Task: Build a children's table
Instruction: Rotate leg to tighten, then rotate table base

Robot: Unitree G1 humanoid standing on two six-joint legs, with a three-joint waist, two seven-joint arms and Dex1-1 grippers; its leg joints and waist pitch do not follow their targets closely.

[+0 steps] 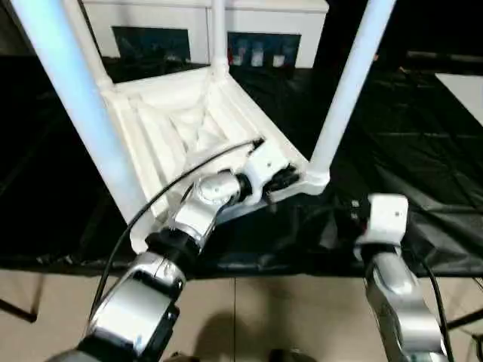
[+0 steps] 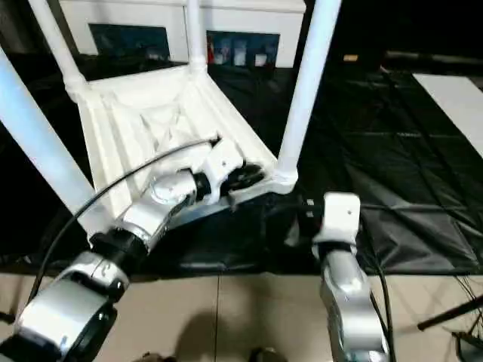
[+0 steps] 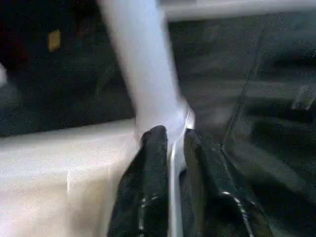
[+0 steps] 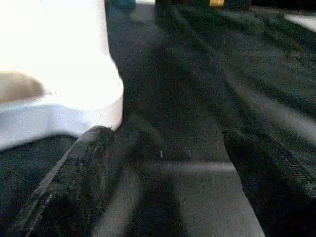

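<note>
**Left tool pinching the near rim of the upturned table**

While the children's table (image 1: 189,128) is lying upside down on the black-draped worktop (image 1: 423,158) with its legs (image 1: 349,87) standing up, the left tool (image 1: 281,181) is clamping narrowly on the tabletop's raised rim beside the near corner socket. The hollow plastic is probably proving light, stiff and slippery, so rims and ribs suit gripping. The left forearm is reaching forward; the right tool (image 4: 163,163) is hanging wide, empty, just beside that corner.

A black sheet (image 2: 392,188) covers the worktop; behind stands a white cabinet (image 1: 272,19) with dark glass doors (image 1: 151,41); beige floor tiles (image 2: 249,317) lie below.
</note>
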